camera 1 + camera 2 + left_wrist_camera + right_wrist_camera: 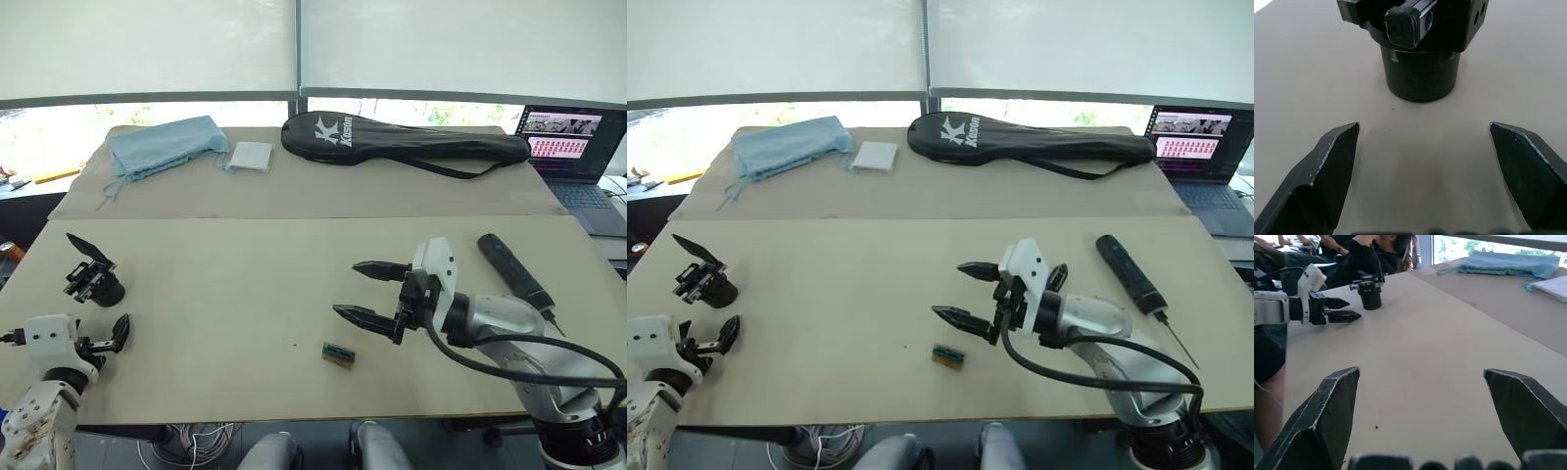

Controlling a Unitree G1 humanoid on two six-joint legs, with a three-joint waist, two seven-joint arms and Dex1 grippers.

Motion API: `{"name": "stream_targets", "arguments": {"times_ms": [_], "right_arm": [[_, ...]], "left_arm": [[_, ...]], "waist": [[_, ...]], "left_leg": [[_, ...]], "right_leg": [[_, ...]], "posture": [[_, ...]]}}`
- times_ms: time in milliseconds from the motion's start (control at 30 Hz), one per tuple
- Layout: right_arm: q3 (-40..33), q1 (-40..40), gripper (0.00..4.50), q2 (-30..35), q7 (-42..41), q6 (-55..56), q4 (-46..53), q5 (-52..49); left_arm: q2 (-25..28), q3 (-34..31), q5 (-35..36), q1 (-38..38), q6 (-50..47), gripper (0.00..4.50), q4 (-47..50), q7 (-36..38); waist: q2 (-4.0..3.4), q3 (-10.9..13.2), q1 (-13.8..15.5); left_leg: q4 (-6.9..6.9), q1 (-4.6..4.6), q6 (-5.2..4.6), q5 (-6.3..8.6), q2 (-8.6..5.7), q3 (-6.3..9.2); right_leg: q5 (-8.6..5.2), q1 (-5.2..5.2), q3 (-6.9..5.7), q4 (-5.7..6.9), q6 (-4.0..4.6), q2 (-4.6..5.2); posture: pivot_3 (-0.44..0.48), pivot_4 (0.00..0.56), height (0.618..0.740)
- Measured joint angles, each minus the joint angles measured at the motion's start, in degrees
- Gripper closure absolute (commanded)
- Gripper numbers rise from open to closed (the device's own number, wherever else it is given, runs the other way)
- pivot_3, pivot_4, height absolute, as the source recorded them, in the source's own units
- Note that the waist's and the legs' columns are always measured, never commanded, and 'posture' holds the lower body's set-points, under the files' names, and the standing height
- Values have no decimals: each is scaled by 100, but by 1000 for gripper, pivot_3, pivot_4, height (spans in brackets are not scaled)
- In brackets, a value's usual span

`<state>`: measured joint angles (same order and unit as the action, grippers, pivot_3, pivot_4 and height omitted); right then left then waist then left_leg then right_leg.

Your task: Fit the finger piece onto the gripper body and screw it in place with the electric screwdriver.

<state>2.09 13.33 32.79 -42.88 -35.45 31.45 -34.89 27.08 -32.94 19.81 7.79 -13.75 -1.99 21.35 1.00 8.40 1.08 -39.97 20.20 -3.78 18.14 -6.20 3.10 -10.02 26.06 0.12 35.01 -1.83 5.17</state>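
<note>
The gripper body [95, 281], a small black block with one pointed finger sticking up, stands at the table's left; it looms close ahead in the left wrist view [1420, 54]. My left gripper [116, 333] is open just in front of it, not touching. My right gripper [345, 288] hangs open and empty over the table's middle right. The electric screwdriver [514, 272] lies behind and to the right of it. A small black shape [1055, 275] peeks out behind the right gripper's casing; I cannot tell whether it is the finger piece.
A small green-and-tan block [338, 353] lies near the front edge under my right gripper. At the back are a black racket bag [402, 142], a blue cloth [167, 145], a white pad [251, 157] and a laptop [573, 157]. People sit beyond the table's left side [1352, 249].
</note>
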Motion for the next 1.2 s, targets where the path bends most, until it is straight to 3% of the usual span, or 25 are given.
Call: {"name": "stream_targets", "arguments": {"times_ms": [200, 433, 567, 633, 833, 1000, 1200], "right_arm": [[407, 73, 41, -135, -43, 122, -1, 207], [625, 339, 41, -137, -199, 135, -14, 282], [718, 615, 0, -203, -264, 137, -121, 361], [741, 618, 0, -199, -322, 137, -178, 389], [851, 614, 0, -293, -315, 136, -260, 488], [826, 450, 0, -125, -382, 120, -48, 427], [616, 115, 0, 136, -412, 64, 72, 408]], "left_arm": [[424, 93, -171, -642, 153, 0, -751, 83], [519, 250, -196, -1222, 386, 0, -1422, 147], [492, 322, -197, -1362, 566, 1289, -1560, 121], [389, 359, -190, -1231, 569, 2196, -1318, 65], [-23, 1009, -268, -756, 167, 2168, 73, -51], [-822, 2523, -411, -950, -971, 2168, 1874, -557], [-1590, 3783, -1114, -1585, -1637, 2168, 2332, -1292]], "waist": [[2, -1, -39], [3, -2, -43], [4, -2, -46], [4, -2, -40], [6, -1, 17], [14, 0, 81], [15, -1, -49]], "left_leg": [[1, 0, 1, -4, 4, 0], [-1, 0, 1, -4, 2, 0], [0, 1, 1, -5, 3, 0], [0, 1, -2, -4, 2, 1], [-13, 5, -9, 2, -5, 3], [-33, 14, -18, 10, -9, 5], [-23, 14, -4, 6, 9, -2]], "right_leg": [[2, 6, -3, 4, 3, -3], [2, 6, -10, 4, 3, -3], [3, 8, -15, 4, 5, 0], [3, 7, -17, 1, 5, 3], [3, 4, -30, -2, 4, 4], [7, -6, -35, -2, -2, 4], [7, 8, -22, 6, 0, 5]], "posture": [[0, 150, 736], [0, 150, 736], [0, 150, 736], [0, 150, 736], [0, 150, 736], [0, 150, 736], [0, 150, 736]]}}
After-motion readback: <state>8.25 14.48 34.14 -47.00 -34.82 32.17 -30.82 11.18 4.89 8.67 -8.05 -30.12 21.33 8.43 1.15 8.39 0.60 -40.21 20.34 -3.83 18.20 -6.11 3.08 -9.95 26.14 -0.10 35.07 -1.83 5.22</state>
